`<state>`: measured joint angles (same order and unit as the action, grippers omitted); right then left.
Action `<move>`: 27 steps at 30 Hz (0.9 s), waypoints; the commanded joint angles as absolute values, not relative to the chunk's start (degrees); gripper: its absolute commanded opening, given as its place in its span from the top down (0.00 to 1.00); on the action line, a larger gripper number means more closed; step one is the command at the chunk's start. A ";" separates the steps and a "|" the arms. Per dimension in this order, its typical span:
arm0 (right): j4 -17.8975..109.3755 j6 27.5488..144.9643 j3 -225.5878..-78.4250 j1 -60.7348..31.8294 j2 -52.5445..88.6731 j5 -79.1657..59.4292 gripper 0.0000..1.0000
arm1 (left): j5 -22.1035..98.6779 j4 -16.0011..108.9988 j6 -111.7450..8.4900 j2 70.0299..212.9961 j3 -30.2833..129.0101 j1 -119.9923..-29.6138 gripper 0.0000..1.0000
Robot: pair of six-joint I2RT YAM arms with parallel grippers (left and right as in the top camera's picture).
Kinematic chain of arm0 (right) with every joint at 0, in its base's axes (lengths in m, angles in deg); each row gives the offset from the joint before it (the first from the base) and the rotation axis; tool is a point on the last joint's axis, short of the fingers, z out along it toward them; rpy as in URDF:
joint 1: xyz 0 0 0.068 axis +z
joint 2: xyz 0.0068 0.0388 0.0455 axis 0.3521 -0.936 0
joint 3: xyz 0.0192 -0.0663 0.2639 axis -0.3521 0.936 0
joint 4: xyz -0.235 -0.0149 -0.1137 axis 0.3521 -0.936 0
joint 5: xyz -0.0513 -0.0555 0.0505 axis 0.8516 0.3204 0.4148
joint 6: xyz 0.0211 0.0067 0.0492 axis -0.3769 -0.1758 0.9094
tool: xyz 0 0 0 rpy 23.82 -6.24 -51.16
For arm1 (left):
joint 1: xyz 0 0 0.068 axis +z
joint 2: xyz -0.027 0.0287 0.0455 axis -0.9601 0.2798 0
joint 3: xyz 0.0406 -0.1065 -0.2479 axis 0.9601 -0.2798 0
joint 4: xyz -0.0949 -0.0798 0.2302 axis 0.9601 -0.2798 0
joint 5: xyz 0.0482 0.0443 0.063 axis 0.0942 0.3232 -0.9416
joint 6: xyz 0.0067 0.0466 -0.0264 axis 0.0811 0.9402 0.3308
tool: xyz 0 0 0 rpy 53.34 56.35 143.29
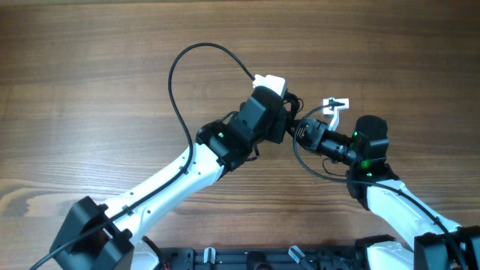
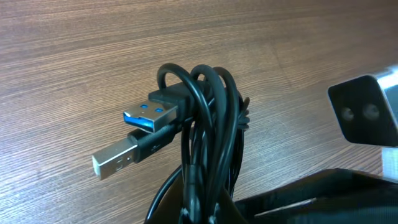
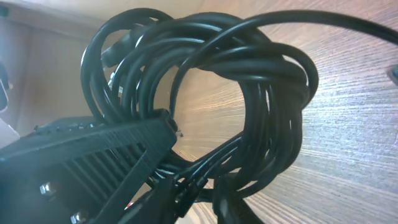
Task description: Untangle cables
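Wooden table (image 1: 82,67), bunched cables (image 2: 211,118) (grip unclear)

A wooden table (image 1: 90,67) fills the overhead view, its brown grain running roughly left to right (the same streaked board shows beneath both wrist cameras, paler and blurred in the right one). Along the bottom edge lies a black rail (image 1: 247,259) carrying a few small white clips.

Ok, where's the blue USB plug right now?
In the left wrist view, the blue USB plug juts left from the cable bundle, just above the silver plug.
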<state>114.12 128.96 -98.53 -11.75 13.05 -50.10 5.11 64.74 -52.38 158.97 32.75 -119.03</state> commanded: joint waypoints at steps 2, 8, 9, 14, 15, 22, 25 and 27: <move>114.45 131.96 -99.01 -11.40 13.20 -52.33 0.82 | 4.37 65.31 -53.61 159.14 32.91 -119.36 0.96; 114.40 133.36 -99.01 -11.43 13.20 -50.18 0.96 | 4.39 65.24 -53.58 159.14 32.91 -119.36 0.96; 114.40 132.77 -99.01 -11.43 13.20 -48.06 0.96 | 4.41 65.24 -53.61 159.14 32.91 -119.36 0.96; 114.82 132.48 -99.01 -11.49 13.20 -42.91 0.96 | 8.26 62.82 -52.86 159.12 32.91 -119.34 0.96; 115.12 132.48 -99.01 -11.62 13.20 -42.69 0.96 | 8.28 61.92 -51.73 159.12 32.91 -119.34 0.96; 114.88 130.95 -99.01 -11.84 13.20 -40.70 0.96 | 14.00 64.30 -51.66 159.12 32.91 -119.34 0.96; 114.66 129.36 -99.01 -11.84 13.20 -40.57 0.96 | 14.16 64.78 -51.62 159.12 32.93 -119.23 0.96; 114.75 126.84 -99.01 -12.23 13.20 -40.63 0.91 | 10.83 63.58 -51.64 159.12 32.93 -118.86 0.96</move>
<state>114.82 130.89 -98.53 -11.78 13.05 -41.33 12.58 64.02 -52.34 159.08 32.73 -119.14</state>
